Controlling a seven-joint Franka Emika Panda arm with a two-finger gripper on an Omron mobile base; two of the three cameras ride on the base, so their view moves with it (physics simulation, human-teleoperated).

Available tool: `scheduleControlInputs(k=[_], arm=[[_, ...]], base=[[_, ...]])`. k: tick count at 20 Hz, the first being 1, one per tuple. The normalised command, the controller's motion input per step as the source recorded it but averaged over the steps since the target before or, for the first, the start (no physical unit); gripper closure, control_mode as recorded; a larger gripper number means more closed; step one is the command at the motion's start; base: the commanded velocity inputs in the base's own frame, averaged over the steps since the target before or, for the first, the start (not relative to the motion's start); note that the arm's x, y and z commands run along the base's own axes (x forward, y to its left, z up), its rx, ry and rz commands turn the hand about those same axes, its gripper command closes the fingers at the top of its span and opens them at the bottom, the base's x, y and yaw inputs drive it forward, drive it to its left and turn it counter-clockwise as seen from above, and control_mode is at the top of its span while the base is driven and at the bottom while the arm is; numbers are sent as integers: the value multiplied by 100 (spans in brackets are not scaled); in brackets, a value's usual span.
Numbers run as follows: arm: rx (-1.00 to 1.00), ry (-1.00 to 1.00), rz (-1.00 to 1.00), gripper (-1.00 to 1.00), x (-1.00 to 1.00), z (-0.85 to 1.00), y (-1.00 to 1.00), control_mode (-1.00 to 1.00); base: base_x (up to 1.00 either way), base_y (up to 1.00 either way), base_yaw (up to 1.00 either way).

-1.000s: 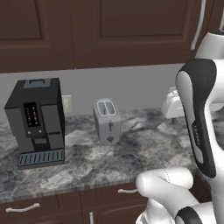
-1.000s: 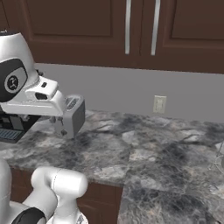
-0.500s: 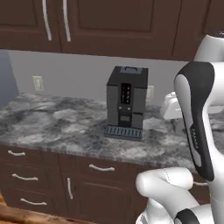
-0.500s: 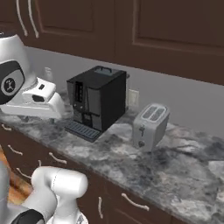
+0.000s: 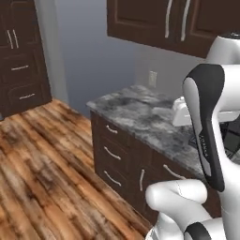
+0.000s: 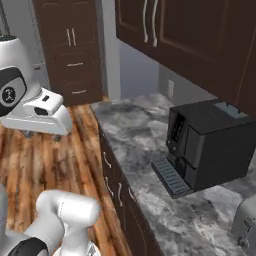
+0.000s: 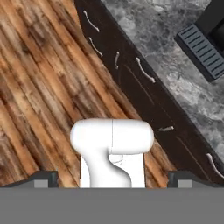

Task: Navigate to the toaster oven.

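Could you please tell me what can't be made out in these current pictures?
- Boxy black coffee machine: in the left base view, the white arm hides most of it.
- Silver toaster: cut off by the right base view's corner.
- Claw: only the tips show in the hand view; opening unclear.

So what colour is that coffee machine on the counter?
The coffee machine is black, with a ribbed drip tray at its front; it shows best in the right base view.

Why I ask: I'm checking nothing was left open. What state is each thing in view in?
gripper: open, holding nothing.
counter drawers: all shut.
upper cabinet doors: shut.
tall cabinet: doors and drawers shut.
coffee machine: upright on the counter, no cup on its drip tray.
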Motion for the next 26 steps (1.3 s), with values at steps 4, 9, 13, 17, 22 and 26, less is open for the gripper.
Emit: scheduleControlInputs(k=[4, 9, 13, 17, 22, 26], arm=[[0, 0, 0, -100, 0, 0, 0, 100], [0, 0, 0, -100, 0, 0, 0, 100], [0, 0, 0, -100, 0, 0, 0, 100], [0, 0, 0, -100, 0, 0, 0, 100], [0, 0, 0, -100, 0, 0, 0, 100], [0, 0, 0, -100, 0, 0, 0, 100]], base=[[-21, 0, 100], [-22, 0, 100], [-22, 0, 100], [-10, 11, 99], [22, 12, 78], [54, 0, 50]])
